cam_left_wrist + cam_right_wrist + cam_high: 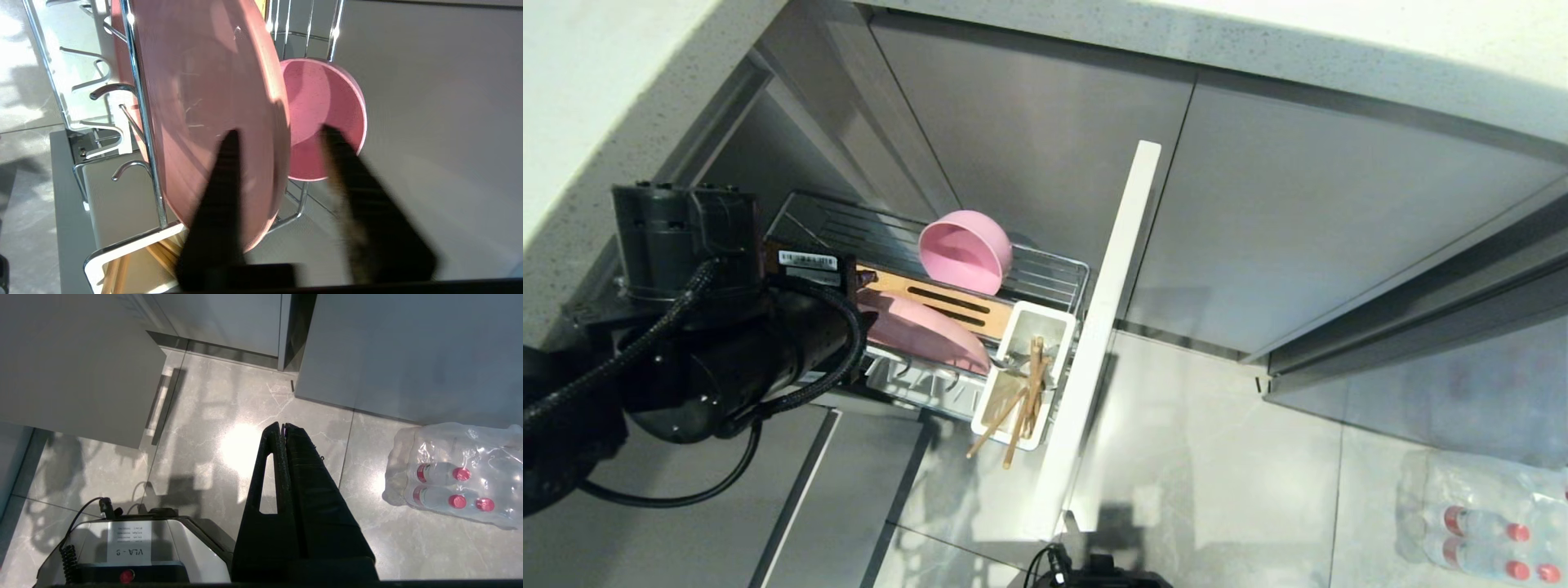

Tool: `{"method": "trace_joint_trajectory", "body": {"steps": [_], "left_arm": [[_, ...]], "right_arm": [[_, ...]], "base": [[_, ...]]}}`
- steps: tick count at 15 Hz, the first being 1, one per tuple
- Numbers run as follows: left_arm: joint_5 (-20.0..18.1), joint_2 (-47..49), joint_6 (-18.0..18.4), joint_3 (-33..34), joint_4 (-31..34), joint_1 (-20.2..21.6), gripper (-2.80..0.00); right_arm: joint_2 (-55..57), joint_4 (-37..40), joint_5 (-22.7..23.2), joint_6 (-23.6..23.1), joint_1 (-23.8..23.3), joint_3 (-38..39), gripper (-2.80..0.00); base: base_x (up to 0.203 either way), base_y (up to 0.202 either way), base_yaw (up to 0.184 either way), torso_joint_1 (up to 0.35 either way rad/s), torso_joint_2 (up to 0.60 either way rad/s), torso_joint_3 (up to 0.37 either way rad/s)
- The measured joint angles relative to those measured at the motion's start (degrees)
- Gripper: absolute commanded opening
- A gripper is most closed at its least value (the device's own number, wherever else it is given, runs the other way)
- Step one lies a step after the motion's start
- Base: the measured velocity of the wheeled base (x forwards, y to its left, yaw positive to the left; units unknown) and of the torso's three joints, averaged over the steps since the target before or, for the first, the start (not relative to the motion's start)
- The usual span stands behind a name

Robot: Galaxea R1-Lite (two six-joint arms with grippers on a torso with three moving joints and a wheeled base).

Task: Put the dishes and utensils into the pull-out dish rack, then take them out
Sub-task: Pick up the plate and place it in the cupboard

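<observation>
The pull-out dish rack (1045, 263) stands drawn out of the cabinet, behind its narrow pale front panel (1112, 327). A pink bowl (964, 249) lies on its side on the wires. The pink plate (923, 331) stands on edge in the white pronged tray (915, 384). Wooden chopsticks (1025, 392) lean in the white utensil cup (987, 402). My left arm (727, 343) reaches over the rack's left end. The left gripper (280, 130) is open, one finger in front of the plate (204, 102), the other in front of the bowl (327, 102). My right gripper (284, 424) hangs shut over the floor.
Grey cabinet fronts (1339, 220) and a pale countertop (1258, 49) surround the rack. A wrapped pack of water bottles (1478, 523) lies on the tiled floor to the right. My own base (135, 547) sits below the right gripper.
</observation>
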Motion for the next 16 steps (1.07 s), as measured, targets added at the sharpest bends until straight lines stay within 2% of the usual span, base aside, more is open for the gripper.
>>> {"method": "trace_joint_trajectory", "body": {"steps": [11,16], "left_arm": [[0.3,-1.2,0.5,-1.0,0.2,-0.3,0.00],[0.4,-4.6,4.8,-2.2,1.0,-2.0,0.00]], "right_arm": [[0.0,0.0,0.0,0.0,0.0,0.0,-2.80],[0.0,0.0,0.0,0.0,0.0,0.0,-2.80]], "base": [[0.000,0.000,0.000,0.000,0.00,0.000],[0.000,0.000,0.000,0.000,0.00,0.000]]}}
